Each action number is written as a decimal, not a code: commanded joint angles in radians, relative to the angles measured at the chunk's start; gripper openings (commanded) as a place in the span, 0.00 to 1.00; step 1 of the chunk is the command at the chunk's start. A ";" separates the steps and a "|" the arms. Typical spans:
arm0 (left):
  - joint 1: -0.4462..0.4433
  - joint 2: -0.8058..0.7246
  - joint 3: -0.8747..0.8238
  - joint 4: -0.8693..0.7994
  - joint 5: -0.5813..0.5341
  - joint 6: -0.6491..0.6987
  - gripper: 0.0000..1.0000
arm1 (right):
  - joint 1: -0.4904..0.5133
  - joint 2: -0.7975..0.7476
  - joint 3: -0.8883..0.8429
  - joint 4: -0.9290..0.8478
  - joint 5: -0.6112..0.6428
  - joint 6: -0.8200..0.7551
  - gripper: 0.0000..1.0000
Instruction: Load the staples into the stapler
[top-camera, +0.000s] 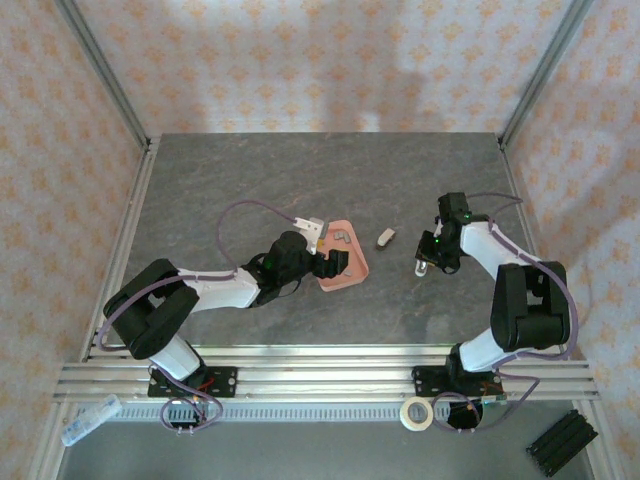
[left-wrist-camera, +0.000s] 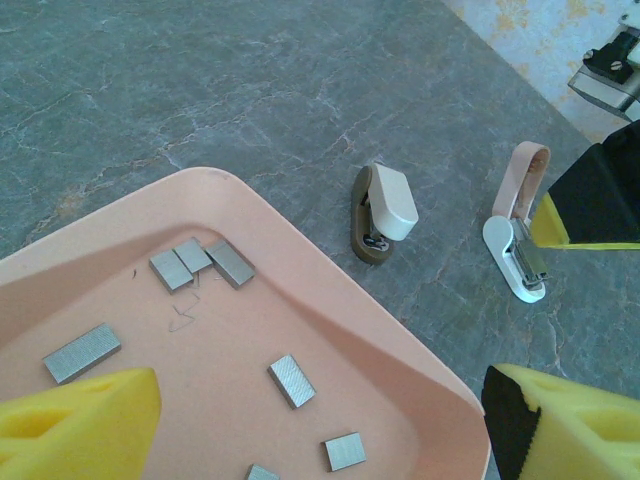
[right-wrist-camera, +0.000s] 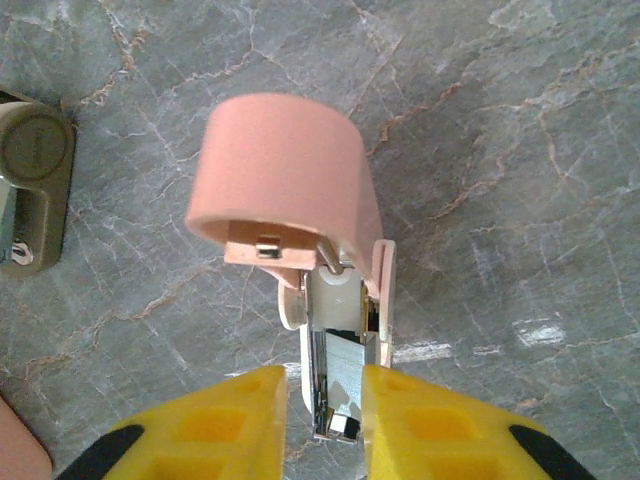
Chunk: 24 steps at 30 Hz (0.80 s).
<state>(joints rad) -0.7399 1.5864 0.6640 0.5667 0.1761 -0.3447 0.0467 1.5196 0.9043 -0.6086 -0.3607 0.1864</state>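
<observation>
1. Top view: the left gripper (top-camera: 335, 262) hangs over the salmon tray (top-camera: 355, 264). The right gripper (top-camera: 424, 266) is down at the stapler (top-camera: 421, 270) on the table (top-camera: 300, 180), right of the tray.
2. Left wrist: the left fingers (left-wrist-camera: 80, 420) stand wide apart and empty above the tray. The staples (left-wrist-camera: 82, 352) lie scattered inside it. Beyond the rim, the stapler (left-wrist-camera: 520, 235) stands open beside a cream piece (left-wrist-camera: 385, 205).
3. Right wrist: the yellow fingers (right-wrist-camera: 210, 430) are narrowly parted just over the stapler's metal lower arm, with its pink upper arm raised.

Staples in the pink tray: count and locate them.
7 staples: three clustered at the tray's back, one left, one central, one lower right, one cut off at the bottom. Yellow fingers may hide more.
</observation>
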 joint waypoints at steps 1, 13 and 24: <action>-0.006 -0.027 0.000 0.018 -0.014 0.018 0.84 | -0.012 0.017 -0.010 -0.003 0.011 0.013 0.27; -0.006 -0.023 0.003 0.019 -0.014 0.018 0.84 | -0.018 0.046 -0.020 0.015 -0.010 0.011 0.22; -0.006 -0.023 0.006 0.018 -0.013 0.018 0.84 | -0.022 0.062 -0.022 0.020 -0.015 0.010 0.18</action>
<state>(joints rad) -0.7399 1.5864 0.6640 0.5667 0.1761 -0.3412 0.0311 1.5700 0.8978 -0.5964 -0.3752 0.1879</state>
